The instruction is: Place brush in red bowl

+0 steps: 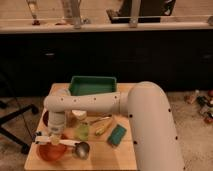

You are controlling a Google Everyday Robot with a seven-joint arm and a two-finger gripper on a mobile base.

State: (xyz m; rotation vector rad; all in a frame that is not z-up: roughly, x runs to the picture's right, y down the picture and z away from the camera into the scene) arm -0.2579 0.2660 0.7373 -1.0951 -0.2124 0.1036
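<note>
The red bowl (49, 152) sits at the front left corner of the wooden table. The brush (56, 141), slim with a white handle, lies level across the top of the bowl, its right end reaching toward a small metal cup (82, 149). My gripper (54, 135) points down at a slant right over the middle of the brush, at or just above the handle. The gripper body hides where it meets the brush.
A green tray (93, 85) stands at the back of the table (125, 157). A green sponge (117, 135), a yellow utensil (103, 128), a pale green cup (81, 131) and a white cup (79, 116) lie right of the gripper. A maroon dish (45, 119) peeks out behind it.
</note>
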